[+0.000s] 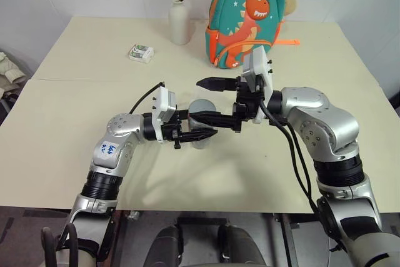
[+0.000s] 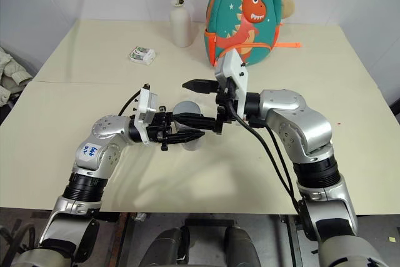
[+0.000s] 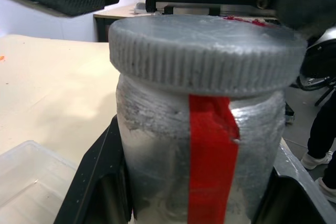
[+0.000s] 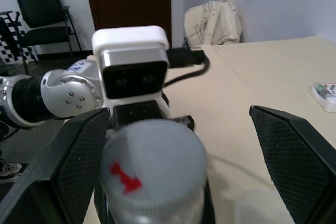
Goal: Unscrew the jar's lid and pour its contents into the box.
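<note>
My left gripper [image 1: 195, 134] is shut on the jar [image 3: 199, 145], holding it above the table's middle. The jar is a small clear cylinder with a red tape stripe down its side, and I cannot make out the contents through its wall. The grey ribbed lid [image 3: 207, 51] sits on the jar, with a red mark on top [image 4: 125, 177]. My right gripper [image 1: 210, 100] stands open, one finger [image 4: 79, 166] on each side of the lid and apart from it. A corner of the clear box [image 3: 26, 182] lies on the table below the jar.
At the back of the table stand a white vase with flowers [image 1: 180, 22] and a teal dinosaur backpack [image 1: 244, 17], and a small white-and-green packet [image 1: 141, 53] lies left of them. Both arms cross over the table's front half.
</note>
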Controlling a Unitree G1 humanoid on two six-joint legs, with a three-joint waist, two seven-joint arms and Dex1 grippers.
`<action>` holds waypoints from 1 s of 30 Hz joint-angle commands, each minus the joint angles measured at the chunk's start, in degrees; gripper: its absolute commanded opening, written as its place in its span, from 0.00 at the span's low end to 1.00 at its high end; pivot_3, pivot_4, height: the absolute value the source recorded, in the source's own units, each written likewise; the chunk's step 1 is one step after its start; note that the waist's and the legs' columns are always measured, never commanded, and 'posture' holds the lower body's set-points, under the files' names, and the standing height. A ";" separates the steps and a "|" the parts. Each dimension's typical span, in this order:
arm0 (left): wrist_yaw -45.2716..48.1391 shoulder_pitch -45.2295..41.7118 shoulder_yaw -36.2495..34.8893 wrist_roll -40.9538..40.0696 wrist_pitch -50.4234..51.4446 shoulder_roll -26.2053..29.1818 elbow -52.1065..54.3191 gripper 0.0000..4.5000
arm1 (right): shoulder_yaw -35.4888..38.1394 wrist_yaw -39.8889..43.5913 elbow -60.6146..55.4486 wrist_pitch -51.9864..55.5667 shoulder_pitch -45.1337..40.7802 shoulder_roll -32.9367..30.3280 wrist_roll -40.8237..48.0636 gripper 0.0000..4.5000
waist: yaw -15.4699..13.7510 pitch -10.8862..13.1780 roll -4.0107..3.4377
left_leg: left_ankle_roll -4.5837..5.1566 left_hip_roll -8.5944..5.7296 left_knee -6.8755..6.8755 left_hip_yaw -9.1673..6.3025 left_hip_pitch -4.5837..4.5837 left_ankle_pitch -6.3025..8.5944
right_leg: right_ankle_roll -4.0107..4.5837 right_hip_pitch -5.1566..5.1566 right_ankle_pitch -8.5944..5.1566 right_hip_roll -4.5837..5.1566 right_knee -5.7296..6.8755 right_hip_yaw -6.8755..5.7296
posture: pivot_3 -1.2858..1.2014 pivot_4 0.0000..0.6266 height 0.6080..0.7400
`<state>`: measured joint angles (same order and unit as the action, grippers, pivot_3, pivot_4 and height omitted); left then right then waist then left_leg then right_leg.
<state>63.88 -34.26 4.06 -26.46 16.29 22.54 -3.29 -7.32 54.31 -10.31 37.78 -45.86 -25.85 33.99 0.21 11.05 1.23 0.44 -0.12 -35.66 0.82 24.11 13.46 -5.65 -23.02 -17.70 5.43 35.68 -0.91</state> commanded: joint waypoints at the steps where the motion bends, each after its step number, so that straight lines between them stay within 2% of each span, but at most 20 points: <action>1: 0.27 -1.14 -0.07 -0.23 -0.84 -0.29 0.83 0.46 | -0.23 -0.25 -1.43 -0.14 -1.60 0.69 -0.21 0.99 | 0.06 0.00 0.00 | 0.00 0.00 -0.02 0.01 0.03 0.00 | 0.00 -0.04 0.00 -0.01 0.04 0.00 | 0.52 0.24 1.00; 11: 0.44 -1.23 -0.05 -0.41 -0.78 -0.25 0.65 0.46 | 0.63 -0.15 -0.30 -0.88 -1.07 -0.19 -1.50 0.99 | 0.04 0.00 0.00 | 0.01 0.00 -0.29 0.01 0.03 0.00 | 0.00 -0.04 0.00 -0.02 0.28 0.00 | 0.52 0.24 1.00; 25: 0.88 -1.57 -0.43 -0.89 -1.03 0.15 0.36 0.46 | 7.43 4.26 4.70 -3.19 1.98 -10.00 -1.50 0.99 | -0.11 0.00 0.00 | 0.03 -0.02 -0.31 0.00 0.06 0.00 | -0.01 -0.02 0.00 -0.01 0.23 -0.01 | 0.52 0.24 1.00; 30: 1.31 -1.83 -0.78 -0.67 -1.20 0.64 -0.11 0.46 | 10.07 6.56 4.27 -1.46 1.56 -11.15 2.24 0.99 | 0.07 0.01 -0.02 | 0.02 0.00 -0.29 0.02 0.04 0.00 | -0.01 -0.03 0.00 -0.04 0.26 0.01 | 0.52 0.24 1.00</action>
<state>64.72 -35.25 4.28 -26.60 16.17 22.76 -4.97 0.57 59.84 -4.10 35.83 -43.46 -36.38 33.67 0.28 11.06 1.21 0.46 -0.11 -35.96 0.83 24.15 13.45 -5.66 -23.05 -17.70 5.39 35.94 -0.92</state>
